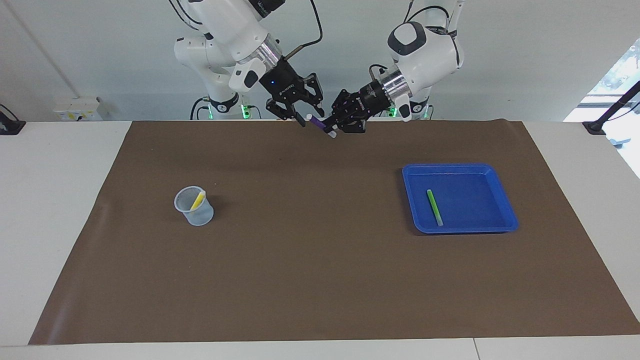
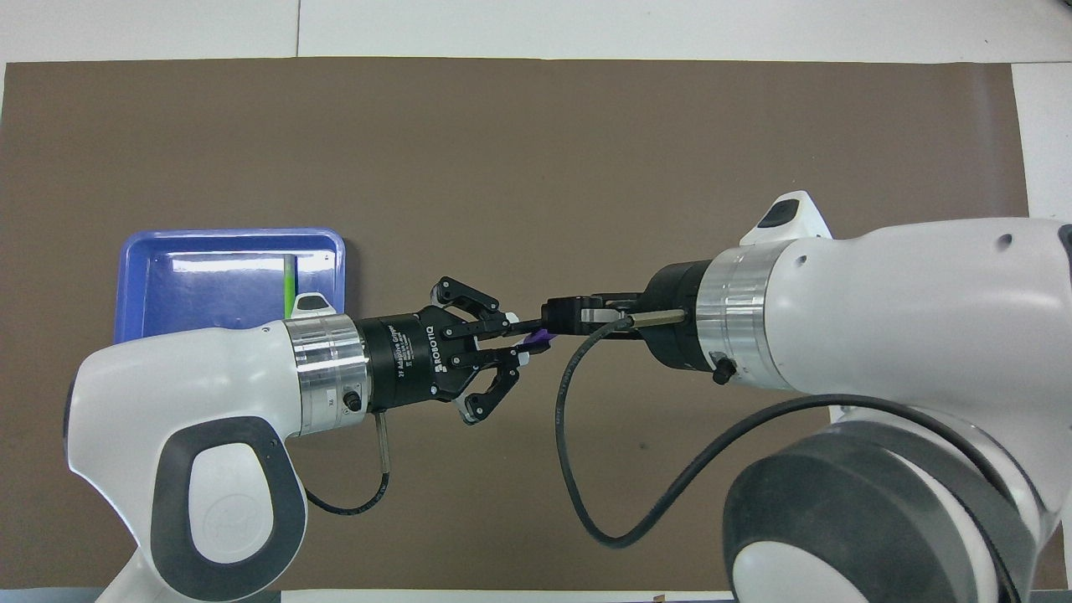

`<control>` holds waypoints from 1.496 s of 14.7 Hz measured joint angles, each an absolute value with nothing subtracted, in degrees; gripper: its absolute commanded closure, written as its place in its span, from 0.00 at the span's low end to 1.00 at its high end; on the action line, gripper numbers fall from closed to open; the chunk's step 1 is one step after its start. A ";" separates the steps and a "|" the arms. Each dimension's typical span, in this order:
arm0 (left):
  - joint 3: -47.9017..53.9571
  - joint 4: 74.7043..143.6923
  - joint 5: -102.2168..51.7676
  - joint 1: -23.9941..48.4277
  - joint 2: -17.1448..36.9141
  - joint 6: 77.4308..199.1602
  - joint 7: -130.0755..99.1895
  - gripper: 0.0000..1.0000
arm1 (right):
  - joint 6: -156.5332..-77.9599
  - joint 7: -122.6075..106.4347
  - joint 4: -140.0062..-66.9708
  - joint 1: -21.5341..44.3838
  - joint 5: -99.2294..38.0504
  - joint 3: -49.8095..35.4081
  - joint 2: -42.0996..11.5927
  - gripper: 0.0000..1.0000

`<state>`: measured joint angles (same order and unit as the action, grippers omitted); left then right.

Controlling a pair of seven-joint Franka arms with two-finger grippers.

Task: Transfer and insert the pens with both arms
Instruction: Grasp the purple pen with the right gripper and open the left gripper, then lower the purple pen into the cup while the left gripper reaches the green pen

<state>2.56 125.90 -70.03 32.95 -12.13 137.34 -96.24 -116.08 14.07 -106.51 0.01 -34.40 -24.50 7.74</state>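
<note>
My left gripper (image 1: 334, 125) is clamped on the purple pen (image 1: 318, 123), up in the air over the middle of the mat. My right gripper (image 1: 306, 116) sits at the pen's free end; I cannot tell whether it has bitten. If left lets go early, the pen drops.

White table (image 1: 60, 210) covered by a brown mat (image 1: 320, 270). Plain pale wall (image 1: 525, 55), white socket box (image 1: 77, 108) on it. Bright window (image 1: 617, 75) at one end.
</note>
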 measured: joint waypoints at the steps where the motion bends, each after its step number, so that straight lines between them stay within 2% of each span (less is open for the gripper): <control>1: 2.56 125.90 -70.06 32.95 -12.13 137.35 -96.24 1.00 | -116.48 14.07 -106.51 0.01 -34.35 -24.50 7.74 1.00; 6: 2.52 125.91 -70.24 32.95 -12.13 137.71 -96.27 1.00 | -117.36 14.07 -106.49 0.03 -33.54 -24.75 7.73 1.00; 7: 2.53 125.91 -70.25 32.96 -12.11 137.72 -96.27 0.43 | -117.39 14.07 -106.44 0.05 -33.18 -24.83 7.72 1.00; 8: 2.55 125.92 -70.29 33.00 -12.06 137.76 -96.27 0.00 | -117.40 14.07 -106.36 0.11 -32.57 -24.92 7.72 1.00; 13: 2.41 125.93 -70.31 33.04 -12.21 137.84 -97.53 0.00 | -117.81 13.66 -106.56 -0.39 -23.32 -23.61 7.09 1.00; 18: 1.60 126.47 -70.02 31.00 -12.21 137.87 -97.72 0.00 | -116.09 5.29 -108.58 -0.48 -13.34 -17.75 6.99 1.00; 22: 1.43 126.89 -60.85 27.05 -12.21 137.34 -97.64 0.00 | -116.01 -7.69 -112.26 -0.65 -6.51 -11.75 7.88 1.00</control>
<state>1.43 126.89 -60.85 27.05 -12.21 137.34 -97.64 -116.01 -7.69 -112.26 -0.65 -6.51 -11.75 7.88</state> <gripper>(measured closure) 0.000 0.824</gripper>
